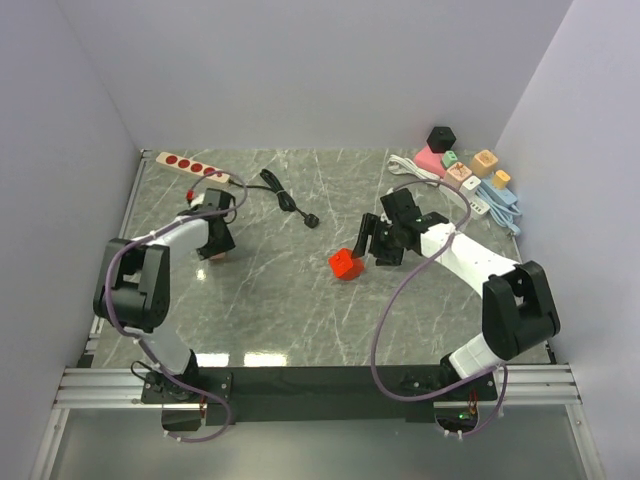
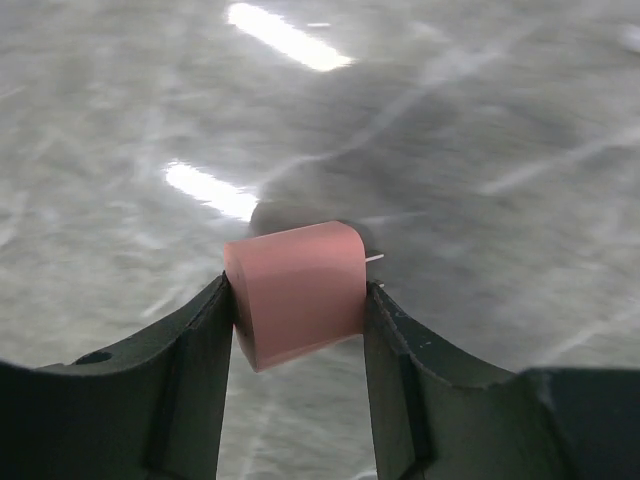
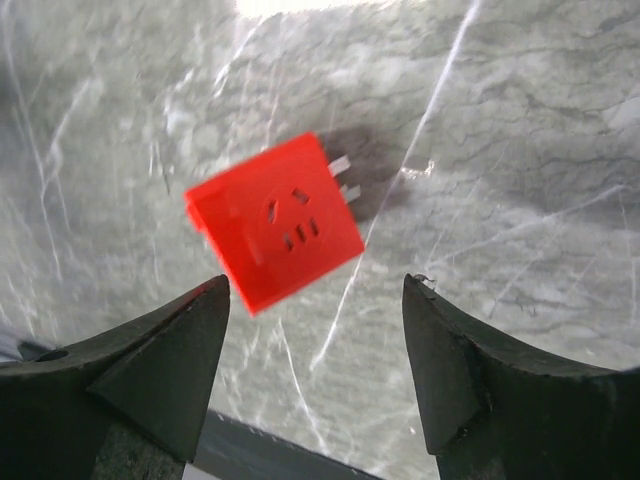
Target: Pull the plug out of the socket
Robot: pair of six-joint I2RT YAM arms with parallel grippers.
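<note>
Top external | left end effector (image 1: 214, 248) clamps pink plug (image 2: 297, 300) | right end effector (image 3: 315, 287) wide over red socket (image 3: 275, 222) on bench (image 1: 300, 310) | we judge them separated | next: set plug down

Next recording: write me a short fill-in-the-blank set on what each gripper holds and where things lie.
1. The left gripper is shut on a ____ block.
2. The right gripper is ____, with nothing between its fingers.
3. The red cube lies on the table just ahead of the ____ gripper's fingertips.
4. The power strip with red sockets lies at the table's far ____ corner.

Missing words: pink; open; right; left.
</note>
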